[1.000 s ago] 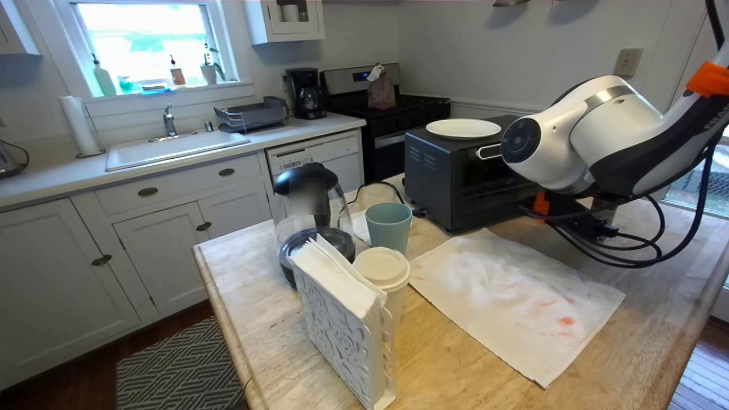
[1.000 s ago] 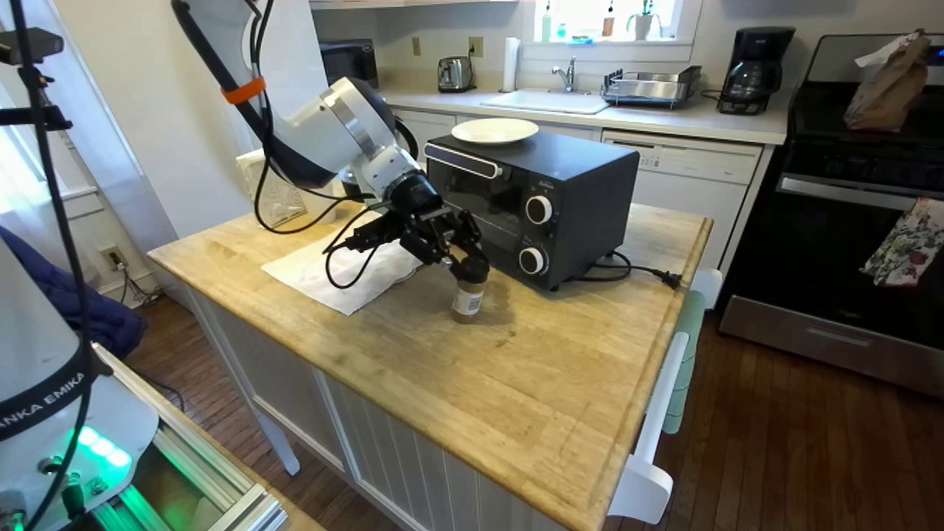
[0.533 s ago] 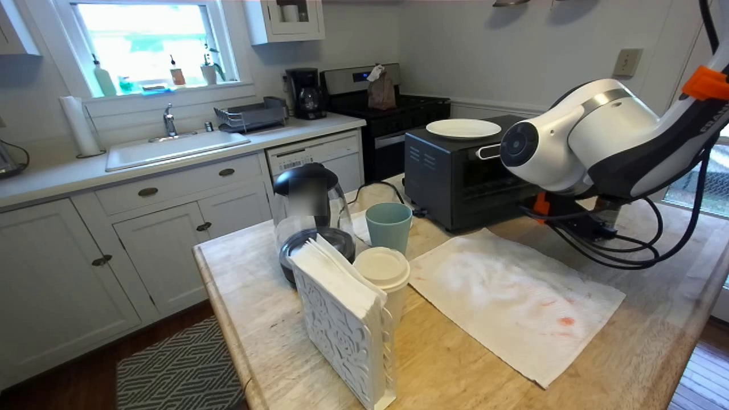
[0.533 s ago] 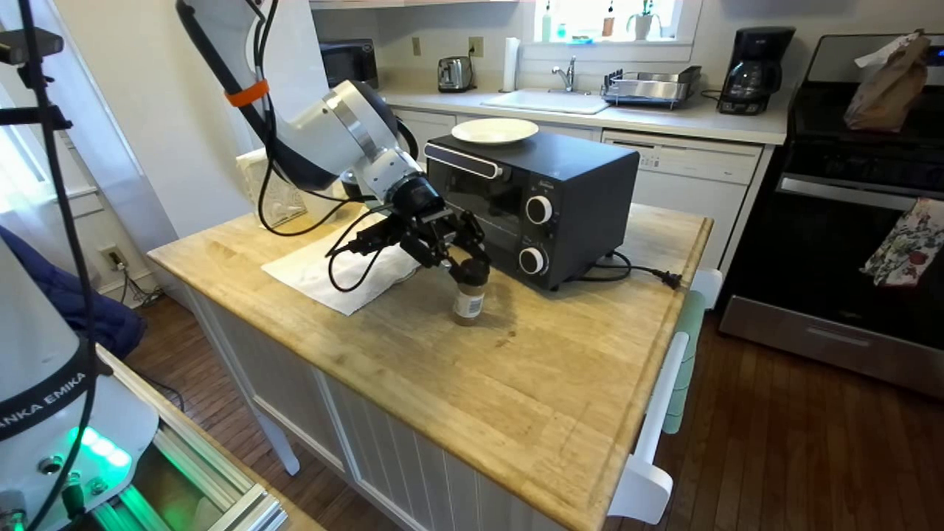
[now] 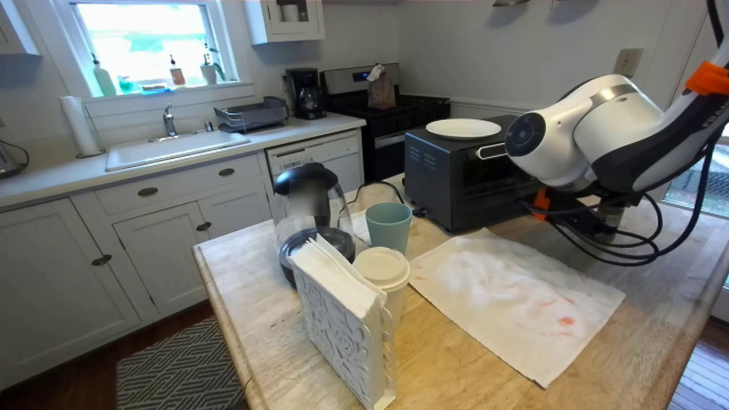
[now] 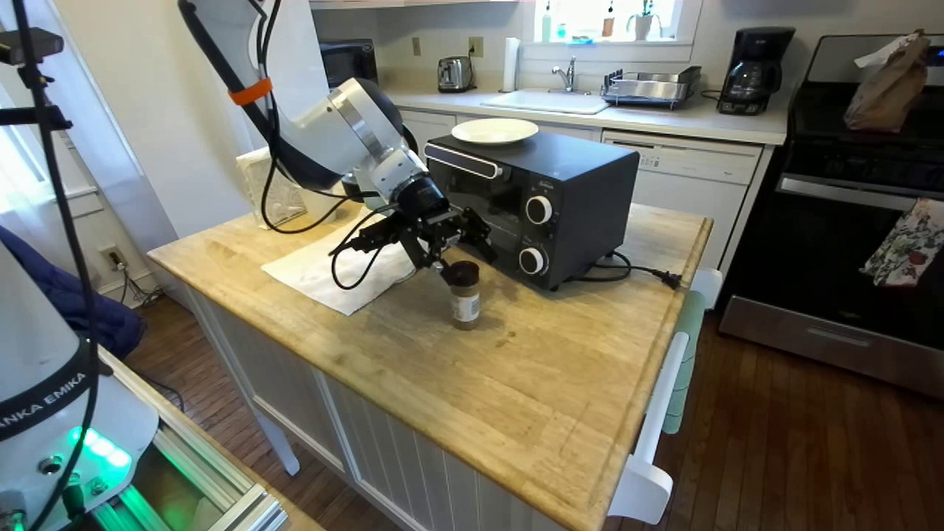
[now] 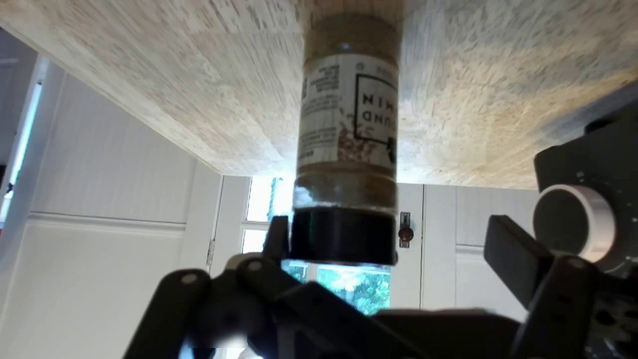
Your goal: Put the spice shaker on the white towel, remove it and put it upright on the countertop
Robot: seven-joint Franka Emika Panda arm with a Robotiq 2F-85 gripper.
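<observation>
The spice shaker [image 6: 465, 306], a clear jar with brown contents, white label and dark cap, stands upright on the wooden countertop [image 6: 531, 376]. In the wrist view, which is upside down, the shaker [image 7: 349, 114] hangs cap-down in the picture. My gripper [image 7: 391, 244] is open around the cap's height. One finger [image 7: 275, 238] is right beside the cap, and I cannot tell if it touches. A wide gap separates the opposite finger [image 7: 516, 259] from it. The white towel [image 5: 512, 302] lies flat with pink stains, apart from the shaker. Cables and the gripper partly hide the shaker in an exterior view.
A black toaster oven [image 6: 549, 206] with a white plate [image 6: 494, 131] on top stands close behind the gripper. Beyond the towel are a teal cup [image 5: 388, 226], a lidded paper cup [image 5: 383, 267], a napkin holder [image 5: 342, 336] and a glass kettle [image 5: 313, 222].
The jaws have opened and let go of the shaker's cap. The shaker has gone from slightly leaning to upright, and the gripper has shifted slightly.
</observation>
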